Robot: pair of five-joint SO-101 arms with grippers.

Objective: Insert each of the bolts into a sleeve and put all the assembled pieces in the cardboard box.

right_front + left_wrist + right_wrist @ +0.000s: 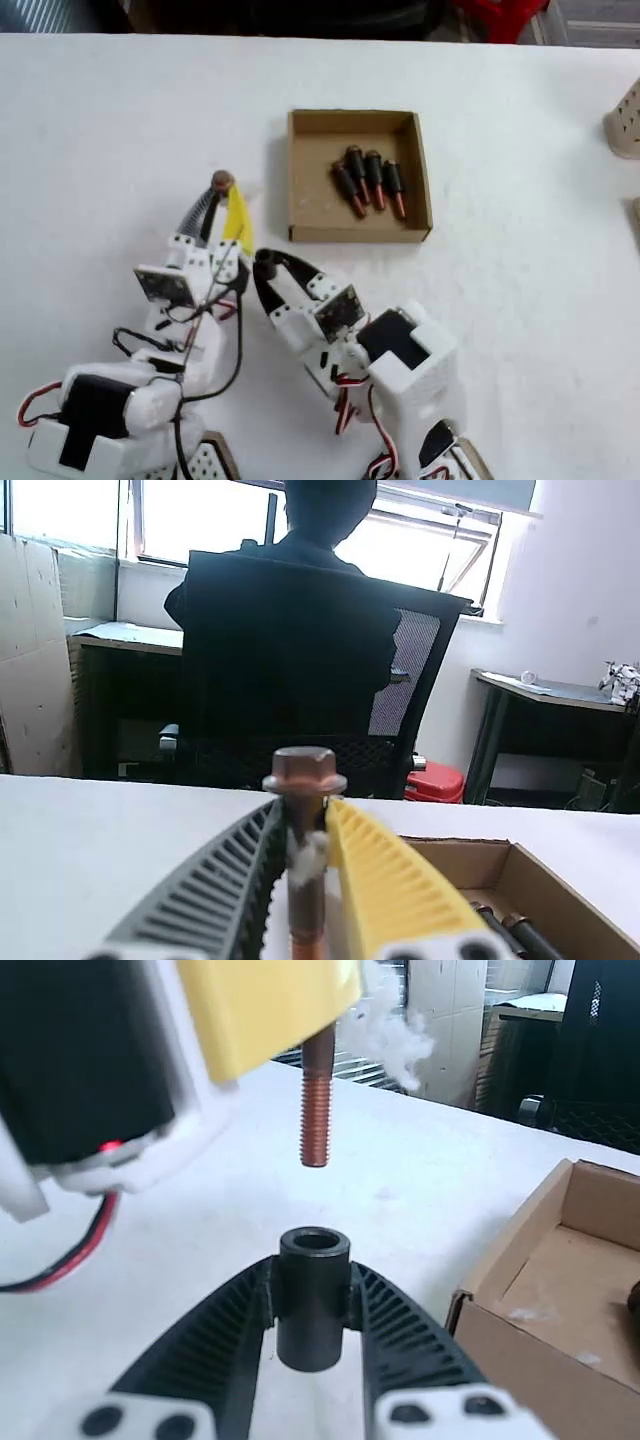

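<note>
My left gripper (305, 855), one grey finger and one yellow, is shut on a copper bolt (303, 820) held upright, head up; in the high view the bolt (222, 181) sits left of the cardboard box (300, 180). My right gripper (312, 1305) is shut on a black sleeve (313, 1295), standing upright with its bore facing up. The bolt's threaded tip (317, 1120) hangs a short way above the sleeve and roughly over its bore. In the high view the sleeve (266, 262) lies just right of the left gripper (224, 205). Several assembled pieces (370, 180) lie in the box.
The box's near wall (520, 1350) stands close beside the sleeve. A pale perforated object (625, 125) sits at the table's far right edge. White tabletop stretches open left of the arms and behind the box.
</note>
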